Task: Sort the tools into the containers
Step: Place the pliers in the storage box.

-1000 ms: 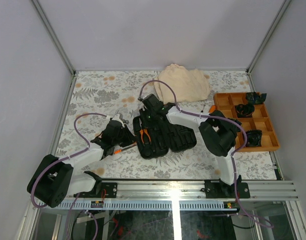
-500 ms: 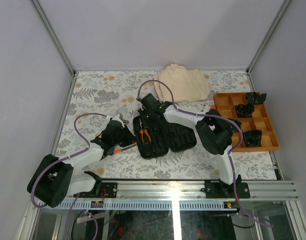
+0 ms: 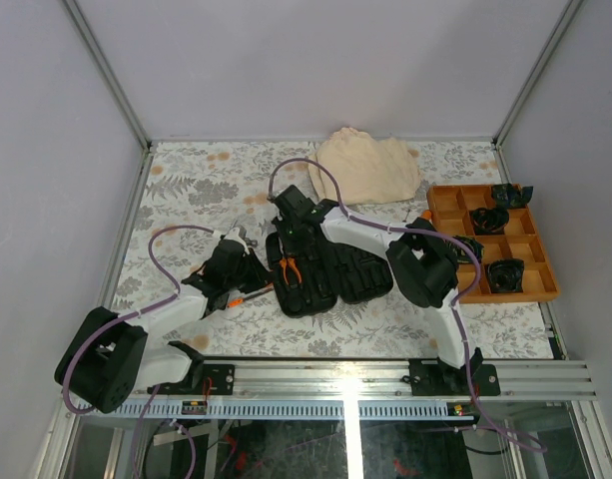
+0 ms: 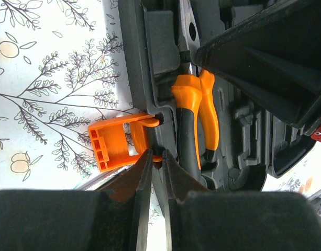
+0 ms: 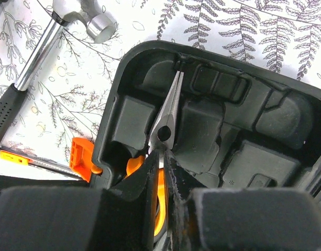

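The black tool case (image 3: 350, 274) lies open in the middle of the table. Orange-handled pliers (image 5: 168, 117) sit in a moulded slot of its left half, nose towards the far end; they also show in the left wrist view (image 4: 198, 112) and from above (image 3: 289, 269). My right gripper (image 5: 161, 159) is shut and empty over the pliers just below the pivot. My left gripper (image 4: 156, 157) is shut on the case's rim beside the orange latch (image 4: 115, 141). A little hammer (image 5: 79, 21) lies on the table left of the case. A screwdriver (image 3: 248, 294) lies under the left arm.
A beige folded cloth (image 3: 370, 168) lies at the back. An orange compartment tray (image 3: 448, 202) with several black items stands at the right. The right arm reaches across the case from the right.
The right gripper has closed, empty, over the pliers and its arm has shifted slightly left. The left arm has not moved.
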Robot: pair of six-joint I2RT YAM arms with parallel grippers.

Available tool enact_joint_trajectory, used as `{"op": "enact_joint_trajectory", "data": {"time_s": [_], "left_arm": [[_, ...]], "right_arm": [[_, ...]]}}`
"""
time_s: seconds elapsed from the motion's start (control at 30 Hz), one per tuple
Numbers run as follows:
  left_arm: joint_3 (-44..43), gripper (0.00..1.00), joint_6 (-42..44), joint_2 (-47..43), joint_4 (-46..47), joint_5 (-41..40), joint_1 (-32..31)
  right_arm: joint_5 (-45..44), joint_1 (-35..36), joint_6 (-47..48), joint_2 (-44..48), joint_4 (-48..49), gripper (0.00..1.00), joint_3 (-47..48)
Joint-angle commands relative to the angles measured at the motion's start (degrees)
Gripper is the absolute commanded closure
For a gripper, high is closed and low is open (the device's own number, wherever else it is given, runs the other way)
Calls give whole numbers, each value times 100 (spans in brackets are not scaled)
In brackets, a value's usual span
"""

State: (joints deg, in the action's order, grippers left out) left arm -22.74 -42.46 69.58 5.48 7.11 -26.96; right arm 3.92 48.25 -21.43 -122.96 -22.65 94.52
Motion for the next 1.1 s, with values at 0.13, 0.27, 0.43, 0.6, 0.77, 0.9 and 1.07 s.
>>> {"op": "enact_joint_trajectory", "data": {"time_s": [0.13,0.27,0.43,0.6,0.77,0.9,1.07], "left_arm": [[55,91,20,80,-226,-21,-38],[82,91,1,120,-182,-14,-37],[83,92,-17,176,-128,13,-36],[61,92,-4,249,-79,55,-37],[51,92,1,284,-50,77,-37],[73,92,9,251,-54,88,-37],[72,92,23,234,-62,96,-37]], "right_arm": [[-301,116,58,496,114,84,-373],[-132,131,-222,965,437,80,-726],[187,194,-629,1149,666,74,-1154],[421,216,-920,1284,1034,71,-1492],[618,219,-1046,1173,1123,71,-1477],[555,217,-1055,1057,1033,72,-1392],[413,222,-1044,918,842,77,-1260]]}}
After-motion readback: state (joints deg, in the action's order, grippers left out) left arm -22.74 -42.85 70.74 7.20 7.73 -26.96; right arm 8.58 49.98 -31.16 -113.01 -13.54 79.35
